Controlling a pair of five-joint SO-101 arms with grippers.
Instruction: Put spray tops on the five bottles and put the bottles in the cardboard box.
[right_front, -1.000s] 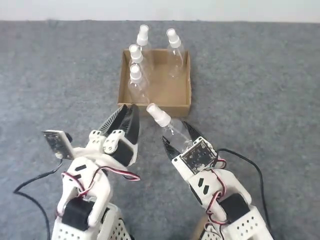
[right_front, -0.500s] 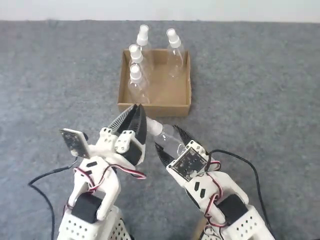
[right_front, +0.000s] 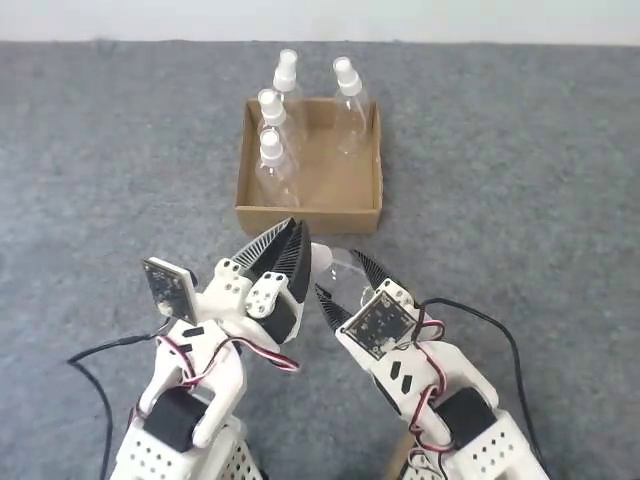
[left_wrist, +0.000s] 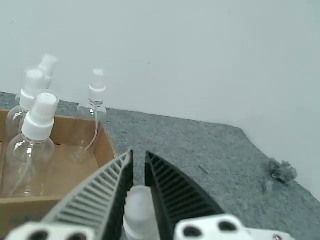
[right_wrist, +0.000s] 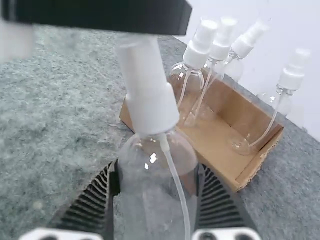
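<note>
A clear bottle (right_front: 346, 283) tilts toward the cardboard box (right_front: 308, 213), with my right gripper (right_front: 340, 275) shut around its body. In the right wrist view the bottle (right_wrist: 150, 185) sits between the right gripper's (right_wrist: 156, 172) jaws, and its white spray top (right_wrist: 147, 95) points at the box. My left gripper (right_front: 296, 228) is beside it, shut near that spray top (right_front: 322, 257). The left wrist view has the white top (left_wrist: 137, 200) behind the left gripper's (left_wrist: 138, 156) ribbed jaws. Several capped bottles (right_front: 277, 165) stand in the box.
The cardboard box (left_wrist: 107, 145) lies just beyond both grippers, with its bottles (left_wrist: 30, 145) along one side and one at the other (right_front: 350, 95). The box's middle floor (right_wrist: 215, 135) is bare. Grey carpet (right_front: 500, 180) surrounds everything. Arm cables (right_front: 490, 320) trail near the bases.
My left arm swung right and its jaws closed beside the spray top. The right gripper drew the bottle slightly back and left, toward the left gripper.
</note>
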